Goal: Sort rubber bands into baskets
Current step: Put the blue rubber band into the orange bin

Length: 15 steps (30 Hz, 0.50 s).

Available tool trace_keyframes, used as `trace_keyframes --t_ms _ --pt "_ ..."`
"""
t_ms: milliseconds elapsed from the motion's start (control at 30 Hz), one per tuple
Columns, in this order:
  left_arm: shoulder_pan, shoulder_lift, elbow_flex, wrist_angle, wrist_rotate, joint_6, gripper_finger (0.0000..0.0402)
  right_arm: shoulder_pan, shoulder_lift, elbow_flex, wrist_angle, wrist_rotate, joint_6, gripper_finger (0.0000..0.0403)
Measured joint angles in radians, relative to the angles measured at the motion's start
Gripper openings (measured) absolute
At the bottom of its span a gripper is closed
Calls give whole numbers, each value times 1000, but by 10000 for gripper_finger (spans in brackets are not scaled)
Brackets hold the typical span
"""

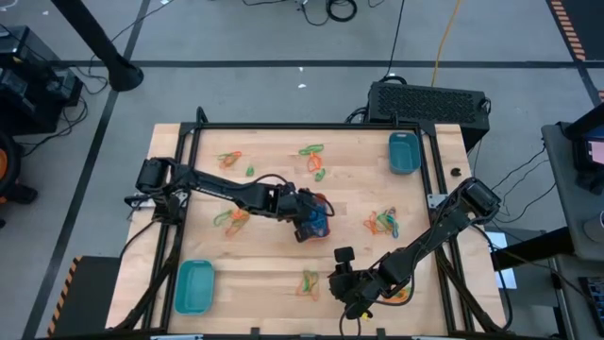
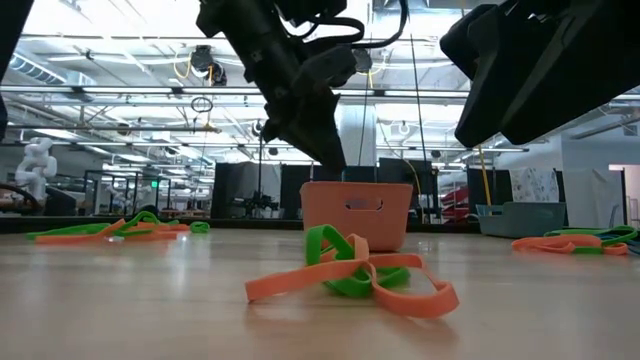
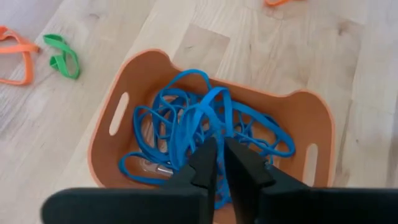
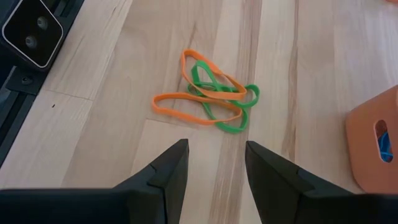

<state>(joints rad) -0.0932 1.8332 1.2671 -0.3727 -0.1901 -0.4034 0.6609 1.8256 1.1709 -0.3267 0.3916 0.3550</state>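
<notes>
Wooden tabletop [image 1: 274, 264] carries scattered bands; we see the left claw [image 3: 219, 163] poised over the orange basket [image 3: 124, 81], its tips nearly together among blue rubber bands [image 3: 186, 115], probably to drop 1; the right claw [image 4: 214, 163], spread, aims at an orange-and-green tangle [image 4: 208, 93].

Black vented box [image 1: 429, 102] behind wooden table [image 1: 274, 255], cables [image 1: 330, 9] on floor.

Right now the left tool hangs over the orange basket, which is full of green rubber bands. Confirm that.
Not quite. The left tool does hang over the orange basket, but the rubber bands in it are blue, as the left wrist view shows.
</notes>
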Motion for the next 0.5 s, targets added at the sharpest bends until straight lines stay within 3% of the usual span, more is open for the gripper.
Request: trace_keyframes --t_ms 500 --pt "-4 0 0 -3 20 16 170 0 0 0 1 0 0 151"
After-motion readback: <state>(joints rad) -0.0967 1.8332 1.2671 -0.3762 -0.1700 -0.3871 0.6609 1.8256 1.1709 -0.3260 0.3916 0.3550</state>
